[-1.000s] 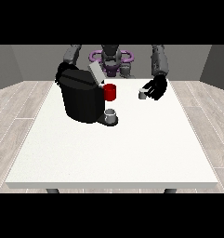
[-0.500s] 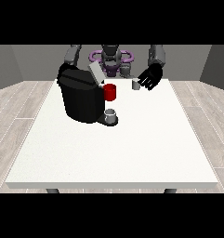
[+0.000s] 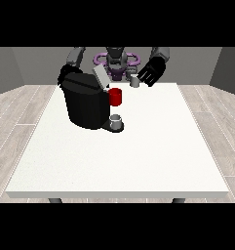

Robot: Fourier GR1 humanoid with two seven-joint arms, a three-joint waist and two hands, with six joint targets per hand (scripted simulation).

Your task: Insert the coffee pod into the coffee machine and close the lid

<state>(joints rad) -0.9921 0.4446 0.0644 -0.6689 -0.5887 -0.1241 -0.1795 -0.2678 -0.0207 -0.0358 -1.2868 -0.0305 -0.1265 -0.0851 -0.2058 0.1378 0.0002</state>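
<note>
The black coffee machine (image 3: 86,103) stands on the left half of the white table (image 3: 138,156), its grey lid (image 3: 100,76) tilted up and open. A red part (image 3: 115,96) sticks out at its front, above a small grey cup (image 3: 116,120) on the drip base. The small grey coffee pod (image 3: 134,81) hangs in the air to the right of the lid, pinched at the fingertips of the hand at the view's right (image 3: 151,72). The hand at the view's left (image 3: 65,74) sits behind the machine's upper left corner, dark against it.
The robot's torso (image 3: 117,61) is behind the table's far edge. Grey wood floor surrounds the table on all sides.
The hand at the view's right has lifted the pod off the table and carried it up and left, towards the open lid. The machine and the other hand have stayed put.
</note>
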